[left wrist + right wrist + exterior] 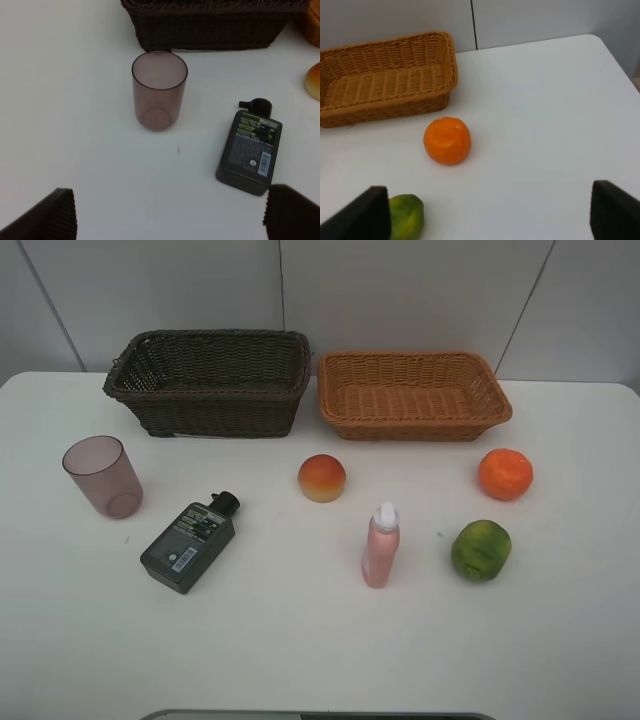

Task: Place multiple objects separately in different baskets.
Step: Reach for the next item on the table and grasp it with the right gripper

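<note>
On the white table lie a purplish cup [103, 476], a dark flat bottle [190, 542], a peach [322, 478], a pink bottle [381, 545], an orange [505, 474] and a green fruit [481, 550]. Behind them stand the dark brown basket [210, 383] and the orange-tan basket [412, 396], both empty. Neither arm shows in the high view. My left gripper [170, 220] is open, short of the cup [159, 90] and dark bottle [250, 150]. My right gripper [490, 215] is open, short of the orange [447, 140], with the green fruit [406, 216] by one finger.
The white table [300, 640] ends at a grey wall close behind the baskets. Its right edge [620, 65] shows in the right wrist view. A grey strip [320, 715] lies at the table's front edge.
</note>
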